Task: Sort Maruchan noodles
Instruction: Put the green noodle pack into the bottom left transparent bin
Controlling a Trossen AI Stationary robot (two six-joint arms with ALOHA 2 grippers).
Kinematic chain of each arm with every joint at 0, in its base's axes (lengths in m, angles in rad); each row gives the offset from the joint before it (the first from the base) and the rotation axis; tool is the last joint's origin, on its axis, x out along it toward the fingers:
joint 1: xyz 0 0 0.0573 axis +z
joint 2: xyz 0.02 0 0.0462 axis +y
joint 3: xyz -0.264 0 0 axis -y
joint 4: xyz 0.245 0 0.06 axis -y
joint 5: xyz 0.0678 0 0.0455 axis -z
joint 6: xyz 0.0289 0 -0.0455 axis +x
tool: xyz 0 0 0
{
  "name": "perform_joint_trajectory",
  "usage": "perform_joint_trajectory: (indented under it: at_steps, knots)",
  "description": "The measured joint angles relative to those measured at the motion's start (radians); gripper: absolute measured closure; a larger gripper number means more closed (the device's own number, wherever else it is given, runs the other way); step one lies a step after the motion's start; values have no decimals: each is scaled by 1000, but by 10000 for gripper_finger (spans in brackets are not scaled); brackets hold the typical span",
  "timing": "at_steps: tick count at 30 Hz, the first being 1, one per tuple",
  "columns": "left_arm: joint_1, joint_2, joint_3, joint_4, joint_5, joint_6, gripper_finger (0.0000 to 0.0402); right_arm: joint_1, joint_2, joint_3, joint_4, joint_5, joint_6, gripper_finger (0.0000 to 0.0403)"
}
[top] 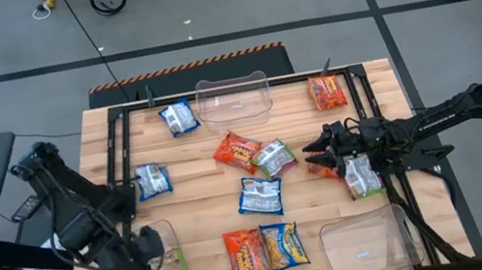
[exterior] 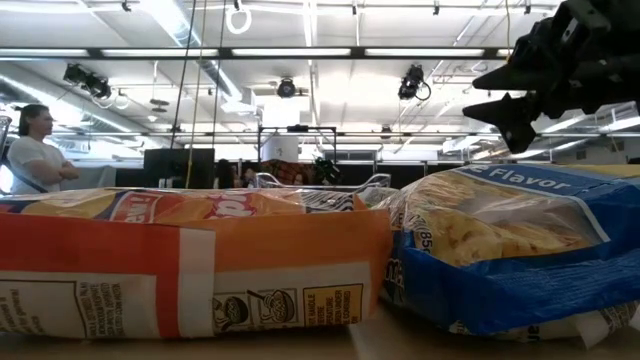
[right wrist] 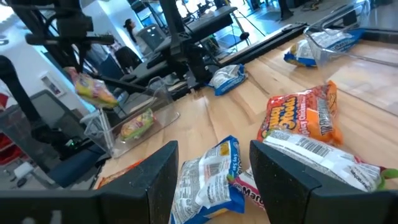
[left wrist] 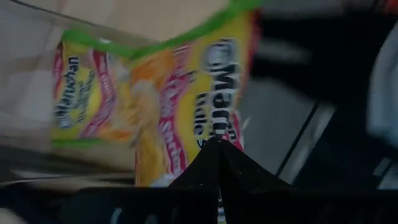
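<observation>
Several Maruchan packets lie flat on the wooden table: blue-white ones [top: 179,118] [top: 152,180] [top: 259,196] [top: 284,245], red-orange ones [top: 237,150] [top: 244,252] [top: 326,91], and green-pink-yellow ones [top: 274,157] [top: 363,175]. My left gripper [top: 148,253] is over the near-left clear bin [top: 171,233], shut on a green-pink-yellow packet [left wrist: 186,93]. Another such packet [left wrist: 81,99] lies in that bin. My right gripper [top: 313,154] is open and empty, raised above the table right of the middle green packet [right wrist: 323,158]. My left gripper pinches the green-pink-yellow packet between its two shut fingers at one edge [left wrist: 208,134]. The packet is lifted clear above the bin, as the right wrist view [right wrist: 93,90] shows.
An empty clear bin [top: 233,97] stands at the far middle and another [top: 368,246] at the near right. A red-orange packet [top: 324,170] lies partly under my right gripper. Dark frame rails run along the table's left and right sides.
</observation>
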Motion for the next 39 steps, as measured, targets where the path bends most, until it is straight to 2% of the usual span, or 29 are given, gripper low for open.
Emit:
perform_joint_trajectory:
  at_steps: [3,8,14,17,18,22,31,35,39]
  knots:
    - [27,0,0,-41,89,287,401,0,0,0,7,23,-1,198]
    - [88,0,0,-128,172,928,401,0,0,0,7,133,-13,198]
    - [133,60,-1,-313,162,1616,401,0,0,0,7,210,-18,198]
    - [133,124,-1,-416,77,1949,401,0,0,0,7,224,-18,198]
    - [132,143,-4,-442,50,2018,401,0,0,0,7,233,-19,198]
    - [142,215,-5,-415,18,2057,401,0,0,0,7,288,-51,198]
    - [104,284,-5,-439,94,2089,401,-2,0,0,36,444,-142,198]
    - [95,269,-8,-493,92,2088,401,6,0,1,143,440,-90,198]
    - [47,189,-69,-495,54,2065,401,43,25,91,126,440,-69,198]
